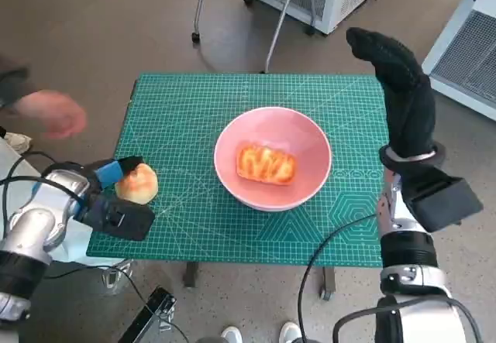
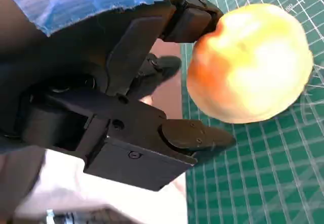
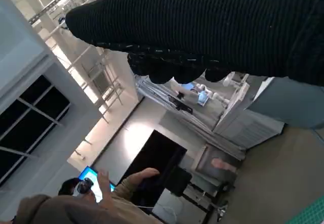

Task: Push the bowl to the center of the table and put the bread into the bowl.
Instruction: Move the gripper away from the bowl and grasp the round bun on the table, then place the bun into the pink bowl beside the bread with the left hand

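Main risk we saw: the left hand held a round bun between its fingers at the table's left edge, with contact only at the sides, so it could roll out and drop to the floor. The pink bowl sat near mid-table with a glazed bread already inside. The right hand was raised beside the table, holding nothing; we couldn't tell its finger spread. Green cutting mat, brown floor, chair legs, and a person's blurred hand at left.
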`<move>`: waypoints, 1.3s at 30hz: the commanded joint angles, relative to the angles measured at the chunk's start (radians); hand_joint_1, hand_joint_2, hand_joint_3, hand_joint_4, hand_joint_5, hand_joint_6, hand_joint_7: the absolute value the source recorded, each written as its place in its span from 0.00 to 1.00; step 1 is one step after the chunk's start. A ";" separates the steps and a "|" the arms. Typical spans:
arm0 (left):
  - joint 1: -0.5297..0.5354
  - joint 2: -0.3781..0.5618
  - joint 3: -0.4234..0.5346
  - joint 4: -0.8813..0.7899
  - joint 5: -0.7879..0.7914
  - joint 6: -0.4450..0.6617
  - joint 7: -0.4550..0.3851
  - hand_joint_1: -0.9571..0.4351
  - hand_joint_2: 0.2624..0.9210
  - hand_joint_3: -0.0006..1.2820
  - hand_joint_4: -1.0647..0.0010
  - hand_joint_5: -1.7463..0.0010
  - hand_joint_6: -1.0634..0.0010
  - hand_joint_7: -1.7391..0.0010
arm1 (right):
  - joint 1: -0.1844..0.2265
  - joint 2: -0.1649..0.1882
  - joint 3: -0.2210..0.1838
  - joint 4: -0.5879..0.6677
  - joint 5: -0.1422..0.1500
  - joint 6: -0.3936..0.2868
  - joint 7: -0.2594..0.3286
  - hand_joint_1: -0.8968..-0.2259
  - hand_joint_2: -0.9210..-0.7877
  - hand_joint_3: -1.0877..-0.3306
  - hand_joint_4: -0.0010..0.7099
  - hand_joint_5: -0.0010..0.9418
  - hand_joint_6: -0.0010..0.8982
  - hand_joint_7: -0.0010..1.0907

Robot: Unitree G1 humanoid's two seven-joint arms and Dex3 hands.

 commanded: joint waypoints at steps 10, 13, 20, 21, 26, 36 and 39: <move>-0.085 0.001 -0.070 0.127 0.082 -0.102 0.232 0.69 1.00 0.11 0.43 0.32 0.49 0.26 | 0.029 -0.004 0.003 0.001 -0.011 0.020 -0.014 0.40 0.00 0.45 0.40 0.00 0.00 0.64; -0.093 -0.006 -0.067 0.150 0.076 -0.098 0.263 0.69 1.00 0.11 0.43 0.31 0.49 0.25 | 0.029 -0.002 0.003 0.002 -0.006 0.022 -0.011 0.40 0.00 0.45 0.40 0.00 0.00 0.64; -0.136 -0.011 -0.075 0.196 0.097 -0.088 0.345 0.69 1.00 0.11 0.44 0.34 0.48 0.22 | 0.030 -0.001 0.002 0.002 -0.002 0.022 -0.010 0.41 0.00 0.45 0.39 0.00 0.00 0.64; -0.145 -0.010 -0.075 0.199 0.099 -0.088 0.352 0.69 1.00 0.11 0.44 0.35 0.48 0.22 | 0.029 -0.002 0.001 0.004 -0.001 0.022 -0.009 0.42 0.00 0.45 0.39 0.00 0.00 0.64; -0.192 0.004 -0.047 0.180 0.075 -0.102 0.346 0.69 1.00 0.11 0.43 0.36 0.47 0.21 | 0.030 -0.005 0.001 0.004 -0.002 0.024 -0.010 0.43 0.00 0.45 0.39 0.00 0.00 0.64; -0.260 0.037 0.114 -0.057 -0.093 -0.116 0.202 0.69 1.00 0.06 0.37 0.39 0.41 0.26 | 0.032 -0.005 0.002 -0.003 -0.002 0.028 -0.008 0.43 0.00 0.45 0.39 0.00 0.00 0.64; -0.268 0.029 0.159 -0.117 -0.138 -0.106 0.176 0.69 1.00 0.04 0.33 0.40 0.40 0.29 | 0.031 -0.004 0.002 -0.002 0.003 0.031 -0.004 0.43 0.00 0.45 0.39 0.00 0.00 0.64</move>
